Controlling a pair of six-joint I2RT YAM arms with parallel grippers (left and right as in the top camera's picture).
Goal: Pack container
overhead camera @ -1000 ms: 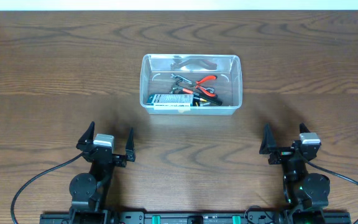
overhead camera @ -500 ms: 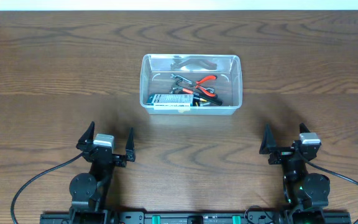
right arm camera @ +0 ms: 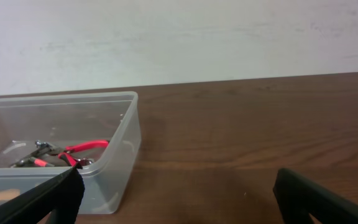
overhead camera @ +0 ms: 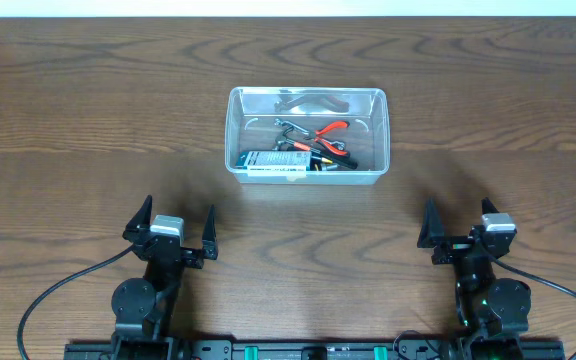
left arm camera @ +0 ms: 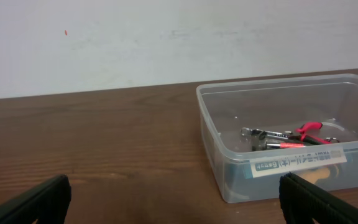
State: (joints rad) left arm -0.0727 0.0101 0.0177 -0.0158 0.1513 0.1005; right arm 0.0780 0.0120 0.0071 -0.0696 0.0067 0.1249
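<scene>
The clear plastic container (overhead camera: 306,96) stands at the middle of the wooden table. Inside it lie red-handled pliers (overhead camera: 330,130), other metal hand tools and a labelled packet (overhead camera: 273,160) along its near wall. It also shows in the left wrist view (left arm camera: 278,87) and the right wrist view (right arm camera: 73,102). My left gripper (overhead camera: 173,228) is open and empty near the front edge, left of the container. My right gripper (overhead camera: 458,223) is open and empty near the front edge, right of the container. Both are well apart from the container.
A white wall (left arm camera: 166,37) runs behind the table's far edge. Black cables (overhead camera: 58,290) loop from both arm bases at the front edge. Bare wood (overhead camera: 88,120) surrounds the container on all sides.
</scene>
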